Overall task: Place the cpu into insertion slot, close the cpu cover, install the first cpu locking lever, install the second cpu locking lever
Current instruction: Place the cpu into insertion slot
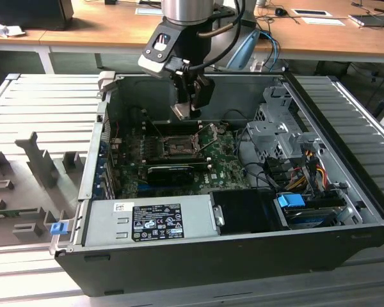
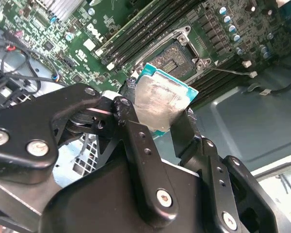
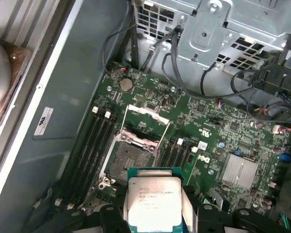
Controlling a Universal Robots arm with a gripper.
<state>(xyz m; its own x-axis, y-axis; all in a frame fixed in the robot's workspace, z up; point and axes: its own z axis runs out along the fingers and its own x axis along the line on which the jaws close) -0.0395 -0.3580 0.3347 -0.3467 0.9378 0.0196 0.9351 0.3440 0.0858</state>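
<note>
Above the open socket (image 3: 128, 162), gripper (image 2: 157, 121) closed on opposite edges of the chip (image 3: 153, 201), held level and apart from the socket below, cover (image 3: 146, 112) raised.

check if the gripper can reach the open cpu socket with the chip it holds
Probably yes. The gripper holds the cpu in its jaws above the socket, which lies bare with the cpu cover swung up; nothing sits between them. Memory slots flank the socket closely.
</note>
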